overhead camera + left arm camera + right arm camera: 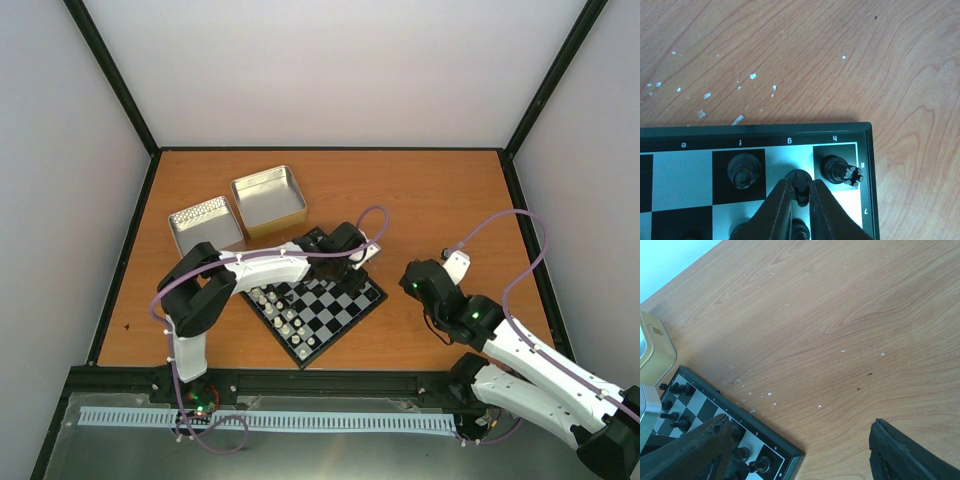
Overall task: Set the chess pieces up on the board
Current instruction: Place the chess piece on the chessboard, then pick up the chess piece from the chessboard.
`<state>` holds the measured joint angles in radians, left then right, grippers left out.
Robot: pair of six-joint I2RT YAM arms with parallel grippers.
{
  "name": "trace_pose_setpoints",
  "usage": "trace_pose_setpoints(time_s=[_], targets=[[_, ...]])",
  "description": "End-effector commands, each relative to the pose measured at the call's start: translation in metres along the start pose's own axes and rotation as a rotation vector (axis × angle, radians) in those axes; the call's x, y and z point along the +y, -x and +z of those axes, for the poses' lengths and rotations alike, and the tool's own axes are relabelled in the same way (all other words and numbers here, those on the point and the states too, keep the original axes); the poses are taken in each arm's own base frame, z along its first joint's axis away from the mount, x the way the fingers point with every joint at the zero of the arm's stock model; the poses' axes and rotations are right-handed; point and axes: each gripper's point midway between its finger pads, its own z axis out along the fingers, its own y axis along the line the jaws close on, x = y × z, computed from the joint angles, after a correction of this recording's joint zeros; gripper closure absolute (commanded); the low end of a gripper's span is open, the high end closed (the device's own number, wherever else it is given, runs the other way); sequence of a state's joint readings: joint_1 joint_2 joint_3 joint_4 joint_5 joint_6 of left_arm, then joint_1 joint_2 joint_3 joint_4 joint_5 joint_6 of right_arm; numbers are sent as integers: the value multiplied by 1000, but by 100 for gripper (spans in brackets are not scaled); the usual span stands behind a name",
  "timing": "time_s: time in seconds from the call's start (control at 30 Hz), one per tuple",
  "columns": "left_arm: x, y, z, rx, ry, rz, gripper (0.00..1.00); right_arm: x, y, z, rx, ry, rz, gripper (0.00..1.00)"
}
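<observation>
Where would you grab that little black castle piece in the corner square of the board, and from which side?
Take the black rook across its slim body, just below the notched crown, coming down from above. It looks tipped toward the side rim of the board, so close on it across that lean.
</observation>
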<state>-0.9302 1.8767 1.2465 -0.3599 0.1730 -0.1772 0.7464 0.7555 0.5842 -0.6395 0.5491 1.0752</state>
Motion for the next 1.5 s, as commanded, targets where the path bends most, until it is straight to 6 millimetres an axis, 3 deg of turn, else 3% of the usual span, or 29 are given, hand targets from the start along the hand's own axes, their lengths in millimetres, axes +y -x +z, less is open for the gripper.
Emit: trace_pose_setpoints(time_s=[0.0, 0.23, 0.33, 0.53, 0.63, 0.77, 1.0, 1.17, 1.3, 1.47], targets=[[-11, 15, -3, -29, -35, 17, 86, -8, 2, 2, -25, -28, 19, 26], [-9, 17, -3, -31, -21, 10, 86, -6, 2, 2, -20, -21, 16, 25], [-9, 24, -12, -51, -9, 11, 85, -4, 2, 2, -19, -13, 15, 25], [-21, 53, -60, -160, -28, 20, 74, 13, 5, -1, -5, 49, -19, 26], [-10, 57, -83, -197, 27, -13, 67, 25, 3, 0, 17, 88, -55, 25], [19, 34, -101, -161, 110, -97, 59, 36, -5, 4, 70, 107, -93, 26], [72, -52, -119, 4, 248, -271, 51, 41, -14, 11, 102, 115, -100, 26], [89, -96, -117, 84, 278, -405, 53, 43, -18, 15, 111, 116, -107, 26], [107, -109, -117, 92, 334, -497, 56, 44, -21, 17, 123, 112, -114, 26], [114, -110, -116, 104, 364, -508, 68, 42, -22, 18, 129, 108, -118, 26]])
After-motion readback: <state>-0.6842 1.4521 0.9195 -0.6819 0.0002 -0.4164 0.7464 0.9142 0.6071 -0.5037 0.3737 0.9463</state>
